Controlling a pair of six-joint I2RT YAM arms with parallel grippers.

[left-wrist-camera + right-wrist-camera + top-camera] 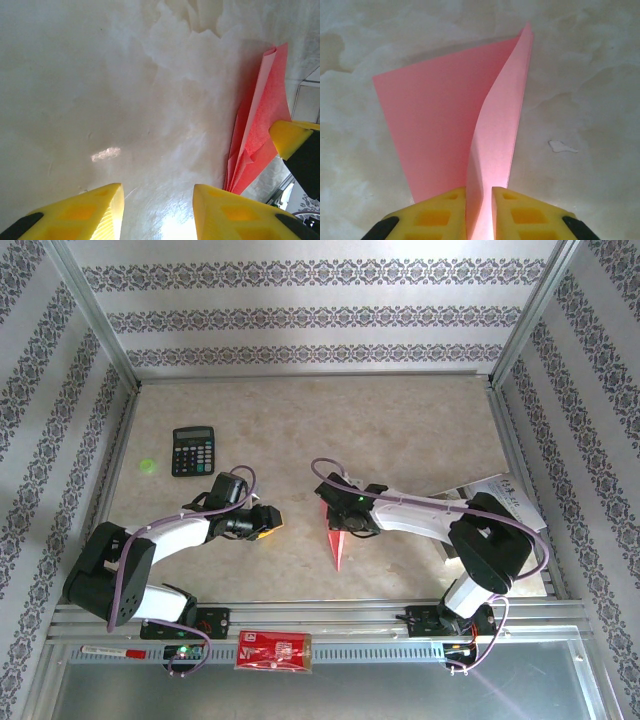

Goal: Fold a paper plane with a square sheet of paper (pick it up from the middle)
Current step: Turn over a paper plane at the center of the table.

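The pale marbled worktop [400,420] fills the middle of the top view, walled in by patterned panels.

The right arm [430,510] rises from its base at the lower right, folds at a black elbow, and stretches its white forearm leftward and low across the worktop toward the centre. The left arm [170,535] stands at the lower left, its forearm angled up and to the right, with the wrist held low and level with the surface.

The paper plane [337,543] lies just right of centre in the top view, a slim pink-red dart with its point toward the bottom of the frame. In the right wrist view it [445,125] lies partly flat, one flap spread to the left and a central fold standing upright.

The right gripper [340,523] sits at the plane's upper end. Seen from its own wrist, the gripper [479,192] is closing around that upright fold, a yellow finger on each side.

The left gripper [268,520] hovers left of the plane, apart from it. In the left wrist view, this gripper [157,195] is parted over bare worktop with nothing between its fingers, and the plane [260,125] is at the right edge.

A white leaflet [500,495] lies under the right arm. A black calculator [193,451] sits at the upper left, and a red packet [274,651] lies on the rail at the bottom.
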